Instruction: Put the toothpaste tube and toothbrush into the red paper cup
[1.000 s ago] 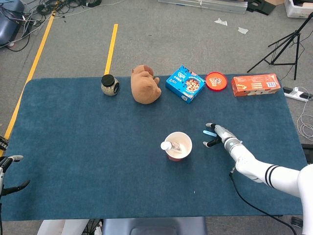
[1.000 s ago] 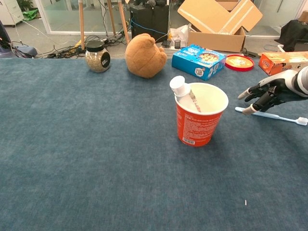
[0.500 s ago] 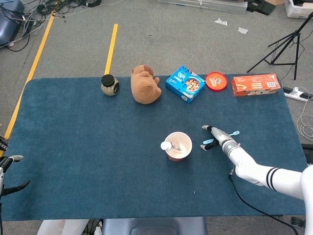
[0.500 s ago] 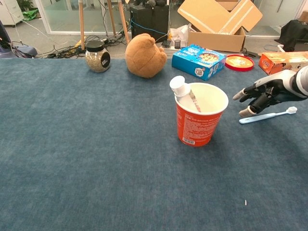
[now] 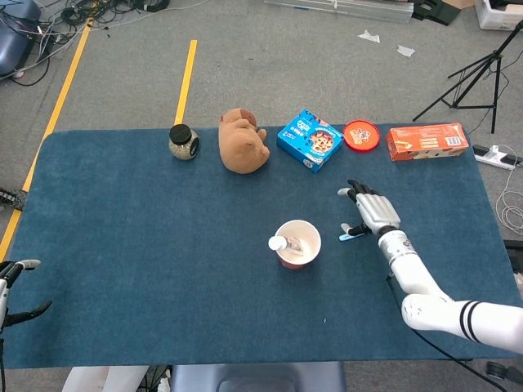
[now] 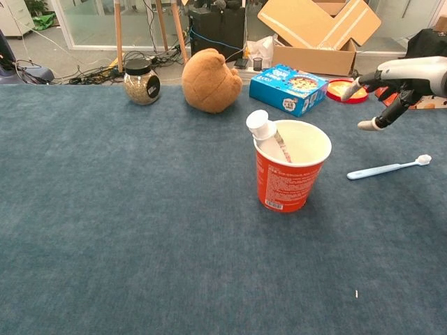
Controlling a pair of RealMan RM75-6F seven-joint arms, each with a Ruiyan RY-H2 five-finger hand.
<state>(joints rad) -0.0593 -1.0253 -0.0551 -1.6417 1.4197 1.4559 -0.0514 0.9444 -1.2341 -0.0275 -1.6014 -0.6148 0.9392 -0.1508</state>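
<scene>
Half of the task is judged done. The toothpaste tube (image 6: 264, 132) is seen standing inside the red paper cup (image 6: 290, 174), leaning on the left of the rim with its white cap up; the same is confirmed in the head view, cap at the cup's left edge.

The toothbrush (image 6: 388, 167) is not yet in the cup. It lies flat on the blue counter (image 6: 140, 230), to the right of the cup and apart from it, handle end toward the cup, bristle head pointing away. In the head view only its handle tip (image 5: 352, 235) shows from under the hand.

The right robot hand (image 6: 391, 87) is held in the air above the toothbrush, fingers spread apart, nothing gripped. No contact with the brush is seen. The left robot hand (image 5: 18, 290) is found at the near left edge of the counter, fingers apart and empty, well away from everything.

Left to do, as judged: the toothbrush must be grasped, lifted and dropped into the cup beside the tube.

Along the far edge a glass jar (image 6: 142, 82), a brown plush toy (image 6: 209, 80) and a blue snack box (image 6: 288, 88) are noted, not involved.
</scene>
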